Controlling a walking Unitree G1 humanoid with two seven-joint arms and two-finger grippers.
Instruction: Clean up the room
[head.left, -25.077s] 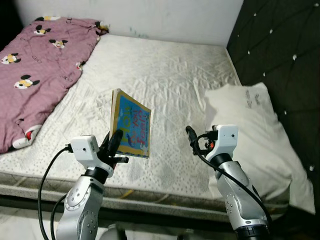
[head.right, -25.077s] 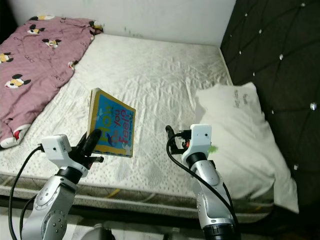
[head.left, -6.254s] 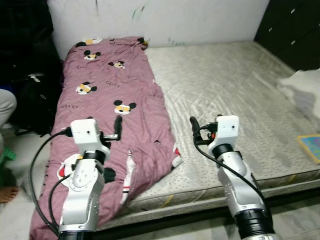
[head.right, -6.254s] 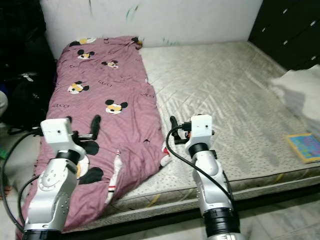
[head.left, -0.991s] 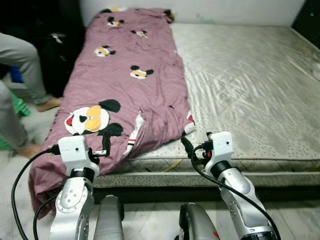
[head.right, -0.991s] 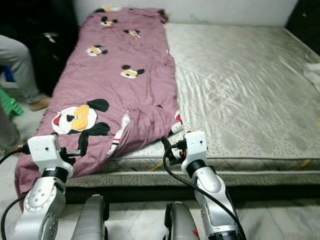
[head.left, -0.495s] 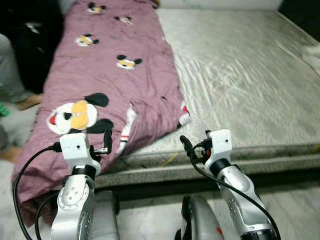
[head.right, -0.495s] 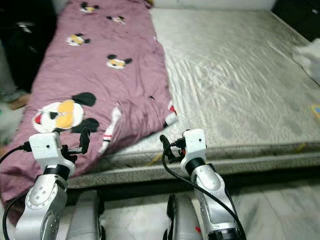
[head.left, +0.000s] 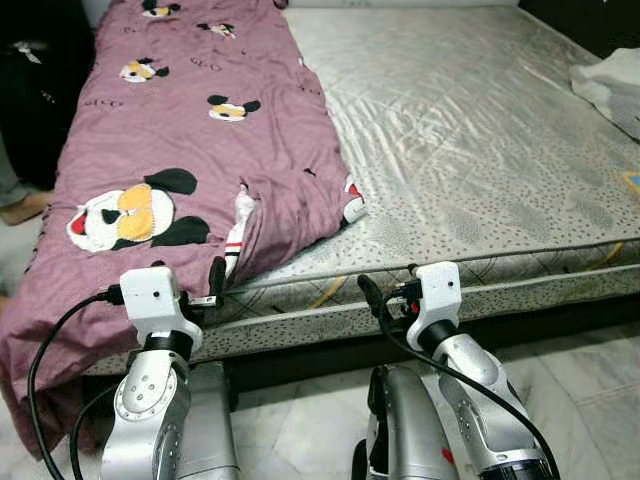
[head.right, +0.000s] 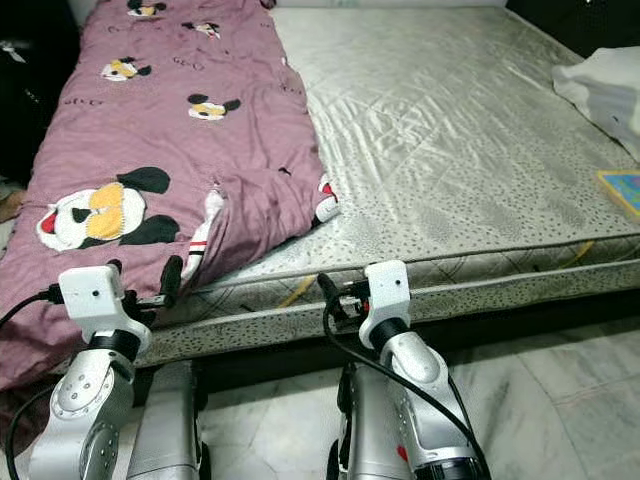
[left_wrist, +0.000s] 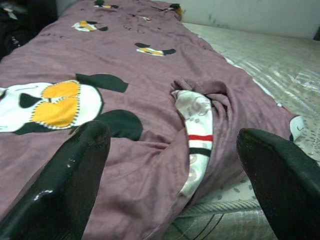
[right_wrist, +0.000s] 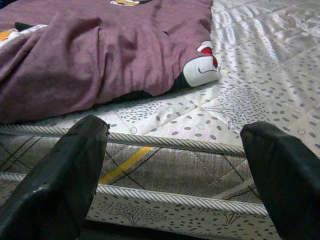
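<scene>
- Blanket (head.left: 190, 130): purple, cartoon print, spread over the mattress (head.left: 480, 130) from 9 to 12 o'clock, near edge rumpled and drooping off the bed. Not yet tidied.
- Left gripper (left_wrist: 165, 185): fingers apart, empty, just short of the blanket's edge.
- Right gripper (right_wrist: 170, 175): fingers apart, empty, facing the mattress side.
- Pillow (head.left: 610, 85) and book (head.right: 622, 187) at 2 o'clock.
- Judgement: blanket remains.

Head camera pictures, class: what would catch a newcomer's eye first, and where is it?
The purple cartoon-mouse blanket stands out first, covering the left side of the bare mattress and spilling over its near edge toward the floor. Next come the robot's two arms in front of the bed, the left hand at the blanket's hanging edge and the right hand before the mattress side, both open.
</scene>
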